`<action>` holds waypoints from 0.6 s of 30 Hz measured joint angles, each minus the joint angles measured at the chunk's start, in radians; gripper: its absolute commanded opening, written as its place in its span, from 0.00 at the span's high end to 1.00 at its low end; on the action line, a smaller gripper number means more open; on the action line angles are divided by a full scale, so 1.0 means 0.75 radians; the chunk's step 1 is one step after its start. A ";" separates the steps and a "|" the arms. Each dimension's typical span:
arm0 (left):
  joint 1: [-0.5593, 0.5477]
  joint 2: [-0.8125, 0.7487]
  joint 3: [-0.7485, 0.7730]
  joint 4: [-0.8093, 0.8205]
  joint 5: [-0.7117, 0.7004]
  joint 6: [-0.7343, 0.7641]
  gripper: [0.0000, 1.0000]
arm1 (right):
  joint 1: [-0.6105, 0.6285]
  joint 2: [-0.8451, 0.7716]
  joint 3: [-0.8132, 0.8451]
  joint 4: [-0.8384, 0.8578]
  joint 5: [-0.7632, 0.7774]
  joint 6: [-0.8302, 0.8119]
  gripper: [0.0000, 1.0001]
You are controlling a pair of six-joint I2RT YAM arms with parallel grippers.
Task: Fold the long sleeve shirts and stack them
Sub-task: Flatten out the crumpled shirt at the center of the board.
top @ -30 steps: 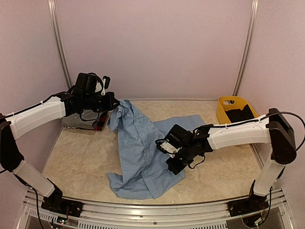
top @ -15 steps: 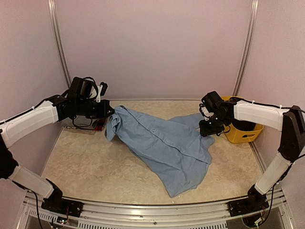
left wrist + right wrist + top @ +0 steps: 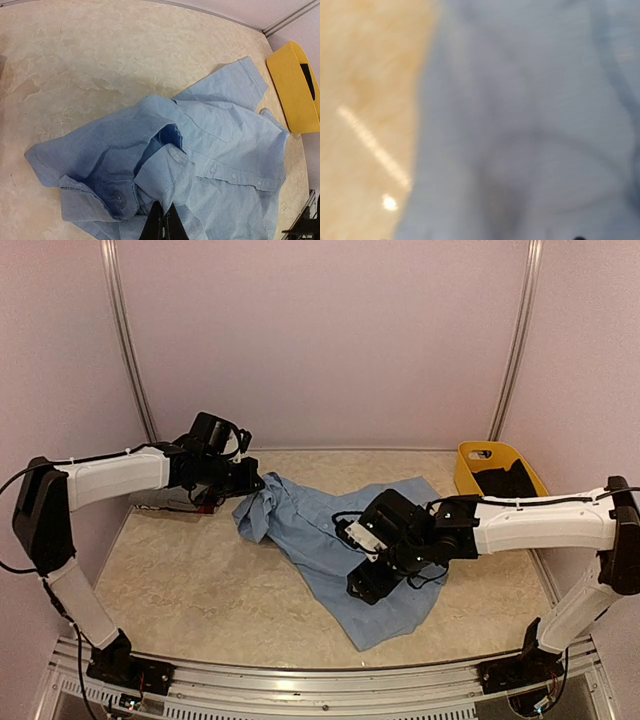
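Top external: left arm stretched low toward back left, left gripper (image 3: 248,483) pinched shut on an edge of the light blue shirt (image 3: 320,540), which lies crumpled mid table (image 3: 180,580). Right arm bent across, right gripper (image 3: 362,588) low over the shirt; spread unclear
Left wrist: fingers closed on bunched blue cloth
Right wrist: blurred, blue cloth close below, jaws unseen

Lab test booth: blank pale walls (image 3: 320,340), aluminium rails (image 3: 320,681), marbled tabletop (image 3: 180,580)
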 measured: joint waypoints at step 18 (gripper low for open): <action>0.033 0.193 0.172 0.053 0.033 -0.034 1.00 | 0.318 0.357 0.054 -0.089 0.070 0.142 0.36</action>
